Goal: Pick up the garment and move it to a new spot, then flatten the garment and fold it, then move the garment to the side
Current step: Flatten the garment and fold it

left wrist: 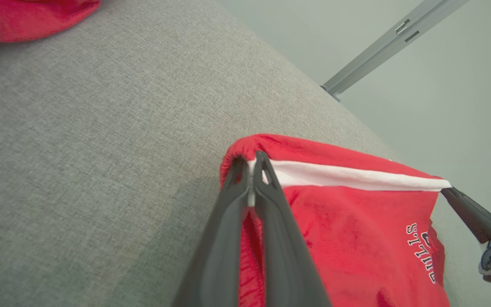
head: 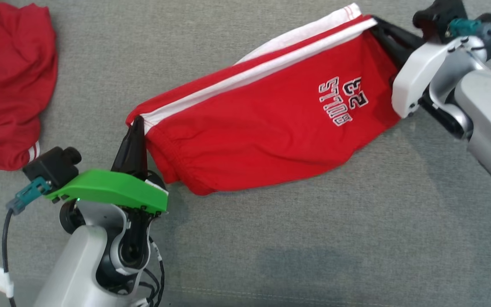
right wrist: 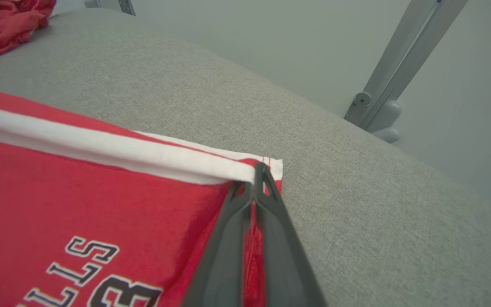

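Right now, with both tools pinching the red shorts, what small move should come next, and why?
Probably lower both together, keeping the shorts taut: left tool and right tool pinch opposite ends of the white-striped edge, and the rest sags.

You see grey cloth top [head: 271,238], crumpled red heap [head: 9,81] lying far left, red shorts [head: 267,128] (white stripe) across middle.

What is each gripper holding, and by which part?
Both hold the red shorts: the left gripper pinches the corner at one end of the white stripe, the right gripper the opposite corner.
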